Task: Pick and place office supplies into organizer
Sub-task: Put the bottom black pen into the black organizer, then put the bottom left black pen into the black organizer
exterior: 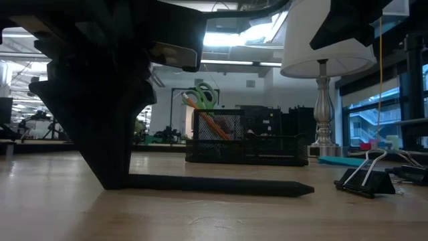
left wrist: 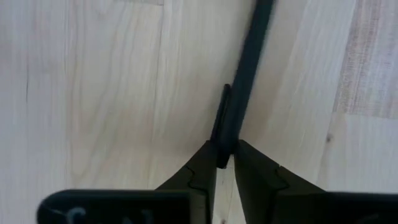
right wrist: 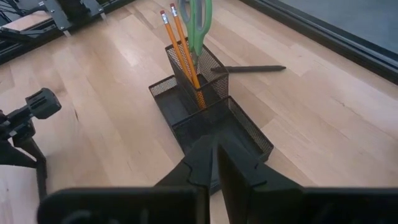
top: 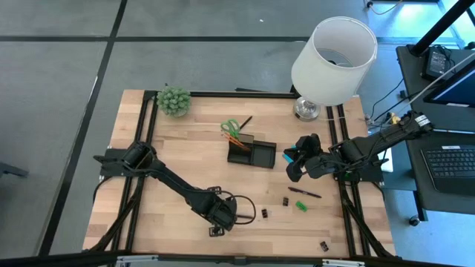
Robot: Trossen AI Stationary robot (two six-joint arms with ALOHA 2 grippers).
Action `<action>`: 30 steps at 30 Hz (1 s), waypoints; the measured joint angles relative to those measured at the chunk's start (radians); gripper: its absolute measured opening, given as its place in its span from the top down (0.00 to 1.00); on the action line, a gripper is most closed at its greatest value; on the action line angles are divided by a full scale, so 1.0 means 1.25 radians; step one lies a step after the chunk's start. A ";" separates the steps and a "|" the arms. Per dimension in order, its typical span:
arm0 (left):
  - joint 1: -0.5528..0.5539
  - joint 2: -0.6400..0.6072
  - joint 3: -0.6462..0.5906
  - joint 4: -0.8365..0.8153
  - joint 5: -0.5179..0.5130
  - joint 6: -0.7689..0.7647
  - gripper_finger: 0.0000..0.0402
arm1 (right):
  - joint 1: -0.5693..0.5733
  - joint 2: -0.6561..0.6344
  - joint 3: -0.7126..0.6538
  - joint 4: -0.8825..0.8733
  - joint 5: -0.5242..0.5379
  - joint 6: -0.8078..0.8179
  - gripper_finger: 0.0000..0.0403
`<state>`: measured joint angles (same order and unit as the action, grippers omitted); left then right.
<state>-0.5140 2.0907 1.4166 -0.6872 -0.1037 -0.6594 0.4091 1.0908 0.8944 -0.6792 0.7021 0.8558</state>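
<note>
The black mesh organizer (top: 252,153) (right wrist: 208,115) (exterior: 247,144) stands mid-table. Green-handled scissors (right wrist: 196,18) and two orange pencils (right wrist: 183,50) stand upright in its tall cup. My left gripper (left wrist: 225,158) (top: 220,221) is at the near edge, pointing down, shut on a black pen (exterior: 214,185) (left wrist: 245,68). My right gripper (right wrist: 214,165) (top: 297,169) hovers just right of the organizer, shut and holding nothing. A blue sticky-note pad (top: 289,156) lies beside it. Another black pen (top: 305,192), a green piece (top: 301,205) and small black clips (top: 286,201) lie near the right edge. My left gripper pinches the black pen between its two fingers (left wrist: 205,165) at its clip end (left wrist: 222,134), coming from above and pointing down. The fingers lie across the pen. It lies flat along the table, its pointed end (exterior: 304,189) stretched away from the fingers.
A white-shaded lamp (top: 334,52) stands at the far right corner and a potted plant (top: 173,100) at the far left. A third black pen (top: 245,121) (right wrist: 249,69) lies behind the organizer. More clips (top: 264,213) (top: 324,245) (exterior: 364,179) sit near the front.
</note>
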 joint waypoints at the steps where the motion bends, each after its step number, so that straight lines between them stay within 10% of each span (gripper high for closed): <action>1: 0.000 0.000 0.000 0.000 -0.002 0.000 0.91 | 0.000 0.000 0.000 0.000 0.000 0.000 0.93; 30: 0.001 -0.130 -0.002 -0.058 -0.097 0.029 0.99 | 0.000 0.000 0.000 -0.006 0.000 -0.003 0.93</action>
<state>-0.5134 1.9283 1.4147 -0.7598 -0.2248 -0.6229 0.4090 1.0912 0.8944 -0.6871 0.7025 0.8516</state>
